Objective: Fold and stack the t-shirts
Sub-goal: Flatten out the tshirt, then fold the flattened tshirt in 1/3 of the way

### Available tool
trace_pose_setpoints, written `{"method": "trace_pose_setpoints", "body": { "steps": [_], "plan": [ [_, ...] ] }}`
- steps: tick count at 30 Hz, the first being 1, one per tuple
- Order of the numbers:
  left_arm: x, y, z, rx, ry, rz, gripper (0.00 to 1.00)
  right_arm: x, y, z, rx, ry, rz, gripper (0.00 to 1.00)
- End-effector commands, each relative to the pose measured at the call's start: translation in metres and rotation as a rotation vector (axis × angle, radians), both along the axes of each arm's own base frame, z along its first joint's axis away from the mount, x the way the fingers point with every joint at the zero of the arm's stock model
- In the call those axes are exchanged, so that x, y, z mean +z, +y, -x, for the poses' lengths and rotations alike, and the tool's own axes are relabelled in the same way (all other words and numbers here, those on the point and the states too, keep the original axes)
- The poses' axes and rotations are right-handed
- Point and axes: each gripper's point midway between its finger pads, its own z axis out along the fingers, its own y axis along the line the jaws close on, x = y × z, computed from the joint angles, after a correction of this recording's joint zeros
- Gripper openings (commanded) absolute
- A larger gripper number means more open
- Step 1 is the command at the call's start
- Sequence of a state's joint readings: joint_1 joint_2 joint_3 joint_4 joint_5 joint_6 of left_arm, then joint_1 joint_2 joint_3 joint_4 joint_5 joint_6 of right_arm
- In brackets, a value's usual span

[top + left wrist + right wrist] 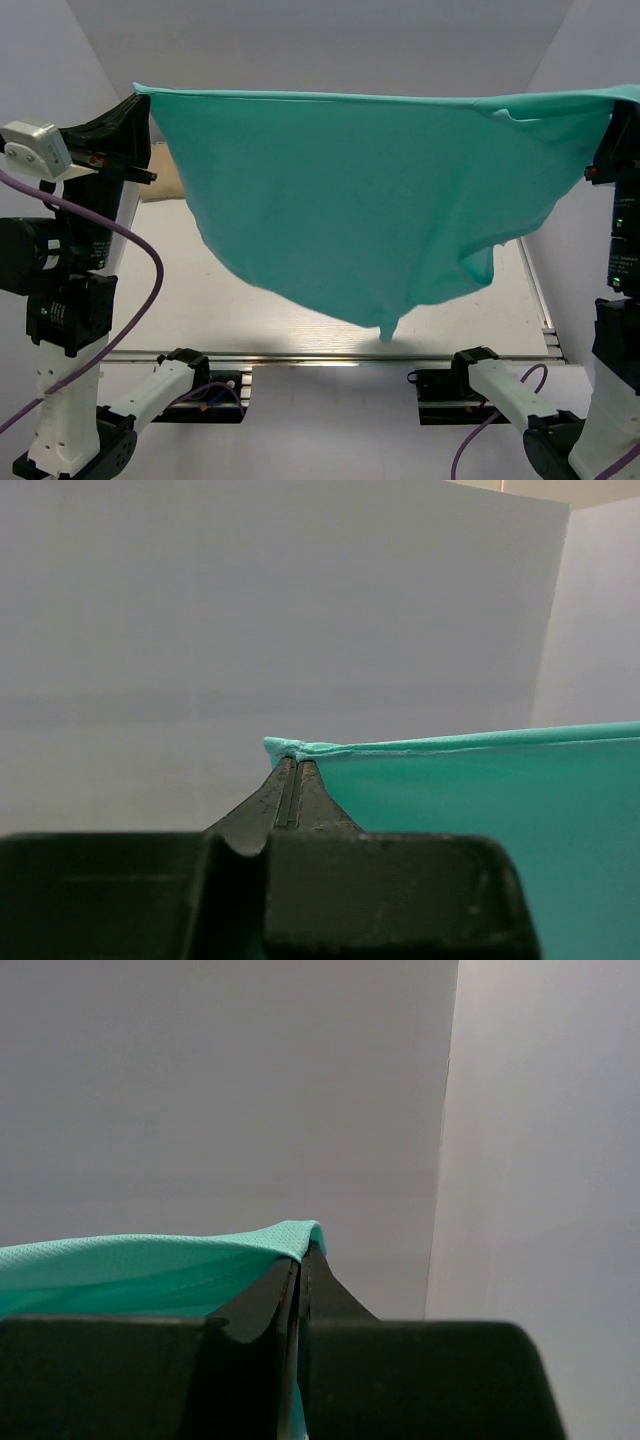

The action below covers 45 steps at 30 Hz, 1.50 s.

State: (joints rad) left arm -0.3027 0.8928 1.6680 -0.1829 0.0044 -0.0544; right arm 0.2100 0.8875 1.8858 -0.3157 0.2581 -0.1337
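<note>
The teal-green t-shirt (360,190) hangs spread high above the table, stretched taut between both grippers, its lowest point dangling near the table's front edge. My left gripper (140,96) is shut on the shirt's top left corner; in the left wrist view the jaws (296,762) pinch the hem (450,745). At the top right, my right gripper (626,102) is shut on the other corner, and the right wrist view shows cloth (150,1265) folded over its closed tips (303,1256). A strip of the tan-beige t-shirt (167,182) shows on the table at far left, mostly hidden behind the teal one.
The pale table (200,290) lies below, with a metal rail (330,357) along its near edge. Grey walls close in the back and both sides. The arm bases (200,390) sit at the bottom.
</note>
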Motion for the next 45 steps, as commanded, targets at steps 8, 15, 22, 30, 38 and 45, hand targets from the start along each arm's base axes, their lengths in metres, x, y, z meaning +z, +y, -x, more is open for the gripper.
{"method": "trace_pose_setpoints", "body": {
  "steps": [8,15,22,30,38,45],
  "plan": [
    [-0.097,-0.004,-0.122,0.151,0.308,0.021,0.0,-0.072,-0.011,-0.137,-0.199,0.232,-0.057,0.0],
    [-0.243,-0.006,-0.244,0.332,0.643,0.009,0.0,-0.254,0.026,-0.295,-0.179,0.658,-0.005,0.0],
    [-0.42,-0.011,-0.357,0.492,0.958,-0.119,0.0,-0.411,0.066,-0.388,-0.023,1.027,-0.016,0.0],
    [-0.517,-0.03,-0.443,0.432,1.065,-0.139,0.0,-0.524,0.084,-0.458,0.085,1.205,-0.031,0.0],
    [-0.542,-0.033,-0.469,0.387,1.046,-0.112,0.0,-0.558,0.094,-0.482,0.178,1.185,-0.058,0.0],
    [-0.517,-0.028,-0.461,0.372,1.018,-0.086,0.0,-0.544,0.083,-0.468,0.166,1.209,-0.119,0.0]
  ]
}}
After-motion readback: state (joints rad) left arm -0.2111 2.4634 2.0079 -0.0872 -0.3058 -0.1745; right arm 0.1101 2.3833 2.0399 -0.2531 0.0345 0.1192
